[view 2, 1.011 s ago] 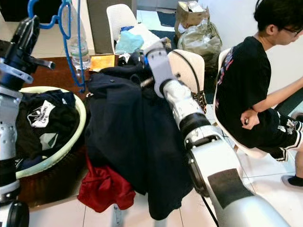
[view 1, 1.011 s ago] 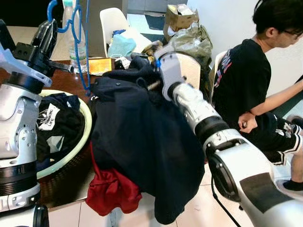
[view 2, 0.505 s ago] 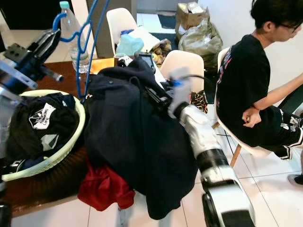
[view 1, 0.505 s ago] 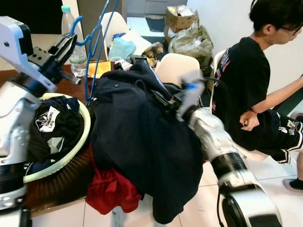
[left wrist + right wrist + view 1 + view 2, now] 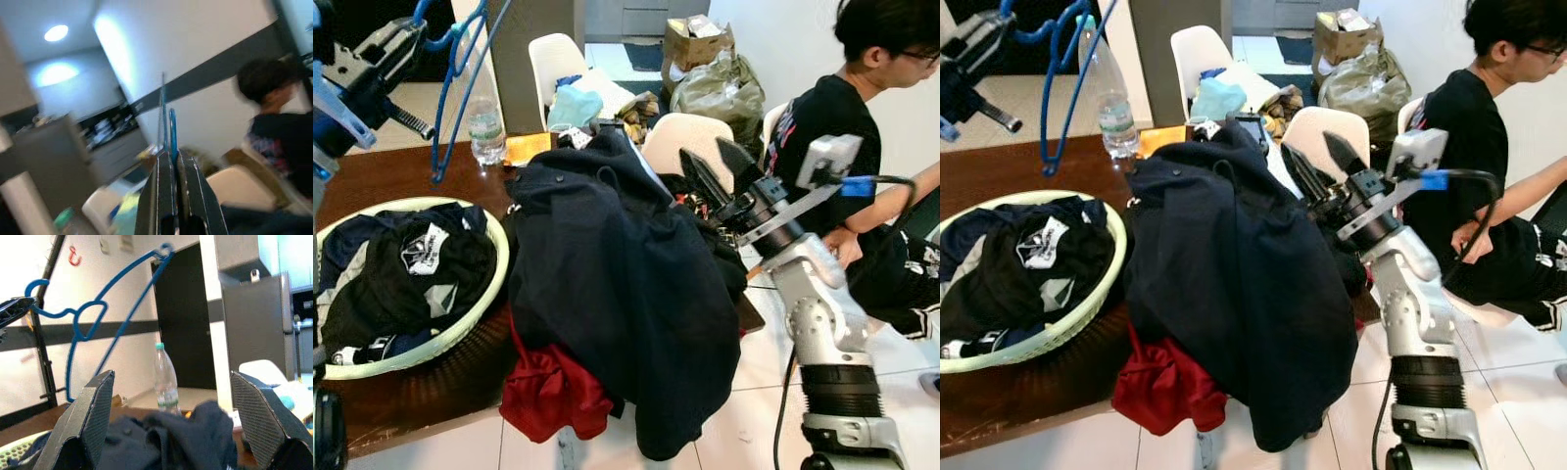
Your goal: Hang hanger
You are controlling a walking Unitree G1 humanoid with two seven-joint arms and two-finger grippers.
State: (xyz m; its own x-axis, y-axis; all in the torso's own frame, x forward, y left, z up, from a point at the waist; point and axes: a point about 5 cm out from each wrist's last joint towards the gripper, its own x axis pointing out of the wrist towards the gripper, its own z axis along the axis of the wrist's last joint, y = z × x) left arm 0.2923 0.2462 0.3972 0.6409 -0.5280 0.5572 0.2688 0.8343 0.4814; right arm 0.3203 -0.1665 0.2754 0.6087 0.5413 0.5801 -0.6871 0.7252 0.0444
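Holding the blue hanger (image 5: 460, 69) up high at my far left, my left gripper (image 5: 396, 44) has its two black fingers pressed together on the thin blue wire; the left wrist view shows the wire pinched between the fingers (image 5: 168, 166). The hanger hangs in the air above the brown counter (image 5: 382, 171), with its lower end near the clear water bottle (image 5: 485, 108) that stands on the counter. It touches nothing except my gripper.

My right gripper (image 5: 717, 171) is raised at the right side, beside the pile of clothes, and its fingers are spread wide apart with nothing between them. It points toward the left, over the dark navy jacket (image 5: 617, 274). In the right wrist view I see the hanger across the counter, beyond the jacket.

The navy jacket lies in a heap on the counter and falls over its front edge. A red garment (image 5: 548, 392) hangs below it. To the left of the jacket stands a pale green basket (image 5: 494, 279) filled with dark clothes. Behind the counter are white chairs (image 5: 553, 64), one of them with clothes on it. A person in a black T-shirt (image 5: 832, 147) sits at the right, just behind my right arm.
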